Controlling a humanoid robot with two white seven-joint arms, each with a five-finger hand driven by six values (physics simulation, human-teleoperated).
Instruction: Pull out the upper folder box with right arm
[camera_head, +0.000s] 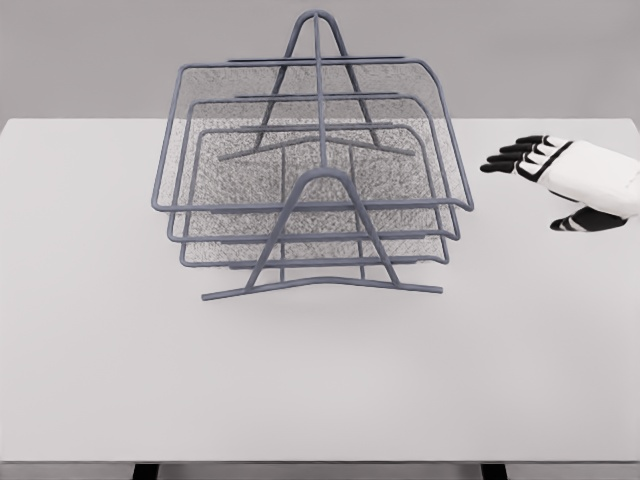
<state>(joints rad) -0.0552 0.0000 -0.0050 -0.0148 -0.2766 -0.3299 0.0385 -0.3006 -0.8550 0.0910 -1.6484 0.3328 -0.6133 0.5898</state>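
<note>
White table (110, 380): matte top that fills most of your view and carries everything else.

Grey wire rack (318, 215): stands at the table's middle, toward the far side; an A-shaped frame at each end carries three mesh trays stacked one over another.

Upper tray (312, 205): the folder box you want. It is the topmost and widest of the three, its front rim runs across the near A-frame, and its right rim faces your hand. It looks fully seated in the rack.

Right hand (560, 180): comes in from the right edge, over the table, fingers spread and pointing left toward the rack, holding nothing. It is just short of the tray and roughly level with the right rim.

Left arm: out of sight.

Your step: bring the hand to the upper rim only, clear of the two trays beneath. Hook the fingers over the wire and pull straight along the runners, slowly, so the light rack does not slide or tip.
</note>
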